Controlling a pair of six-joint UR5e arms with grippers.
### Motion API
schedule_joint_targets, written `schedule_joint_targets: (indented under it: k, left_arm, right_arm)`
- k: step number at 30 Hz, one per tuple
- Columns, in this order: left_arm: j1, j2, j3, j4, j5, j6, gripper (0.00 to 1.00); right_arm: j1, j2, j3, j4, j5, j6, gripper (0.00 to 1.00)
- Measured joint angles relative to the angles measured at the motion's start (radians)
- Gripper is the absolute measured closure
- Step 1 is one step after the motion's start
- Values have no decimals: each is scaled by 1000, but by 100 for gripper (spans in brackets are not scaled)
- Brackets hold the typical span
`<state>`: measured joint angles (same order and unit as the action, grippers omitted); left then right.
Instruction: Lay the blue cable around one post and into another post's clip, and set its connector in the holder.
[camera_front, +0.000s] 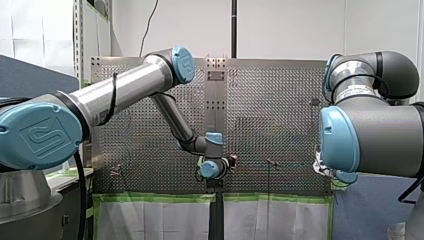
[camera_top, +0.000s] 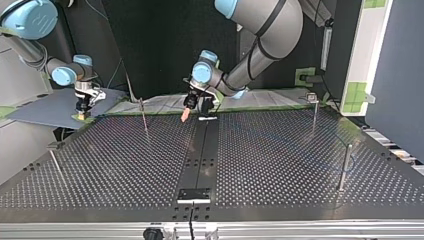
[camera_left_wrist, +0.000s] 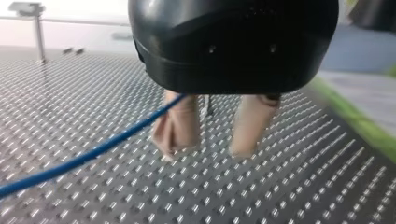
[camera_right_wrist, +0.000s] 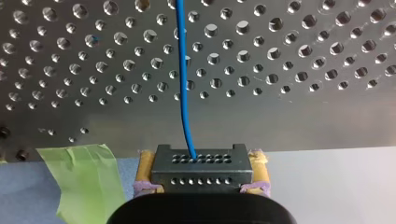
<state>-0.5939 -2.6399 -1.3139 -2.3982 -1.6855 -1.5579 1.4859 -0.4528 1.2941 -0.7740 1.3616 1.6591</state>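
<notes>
Top view, read from 9 o'clock across to 3

- near-left post (camera_top: 55, 162): stands alone on the perforated table (camera_top: 280, 165), well apart from both grippers
- my right gripper (camera_top: 82, 112): at the table's far-left corner, about 10 o'clock from the table's middle. In the right wrist view its yellow pads (camera_right_wrist: 145, 170) are clamped on either side of the connector (camera_right_wrist: 201, 170), a black block with rows of small holes. The blue cable (camera_right_wrist: 183, 84) enters the block's face and runs straight ahead of the gripper, at its 12 o'clock. green tape (camera_right_wrist: 79, 179) lies just beside the block
- thin post (camera_top: 144, 116): at 3 o'clock from my right gripper, between the two grippers. We judge it the obstacle, or the turning point, for cable drawn along the far edge
- my left gripper (camera_top: 193, 112): at the far edge, over the dark centre strip. In the left wrist view its beige pads (camera_left_wrist: 177, 126) stand apart with a clear gap and nothing pinched at their tips. The cable passes one pad up by the black body and trails off sideways, low over the table. We cannot tell whether it threads behind that pad
- small black plate (camera_top: 194, 195): at 6 o'clock from my left gripper, possibly the holder, well apart from the connector
- far-right post (camera_top: 314, 107) and near-right post (camera_top: 346, 167): at 3 and 4 o'clock from my left gripper, clips too small to make out

Judgement: the cable's long axis lies roughly 9-to-3 along the far edge. My right gripper has the connector, and my left is nearer the slack
</notes>
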Motion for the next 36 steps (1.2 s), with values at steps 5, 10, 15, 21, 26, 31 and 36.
schedule_joint_targets:
  k: [5, 10, 15, 21, 26, 31, 36]
  left_arm:
    - [-11, 2, 0, -55, 54, 53, 0]
    - [-32, 9, 0, -108, 108, 107, 0]
    - [-65, 22, -1, -154, 154, 153, 0]
    - [-121, 43, -1, -216, 216, 215, 0]
    - [-152, 50, -2, -270, 250, 252, 0]
    - [-157, 63, -1, -303, 229, 242, 0]
    - [-150, 103, -1, -273, 180, 197, 0]
  right_arm:
    - [5, 1, 0, 2, 1, 2, 100]
    - [7, 2, 0, 1, 1, 9, 100]
    - [7, 3, 0, 1, 1, 14, 100]
    - [8, 4, 0, 2, 0, 19, 100]
    - [9, 5, 0, 6, -2, 20, 100]
    - [11, 7, 0, 6, -4, 24, 100]
    - [13, 8, 0, 4, -5, 25, 100]
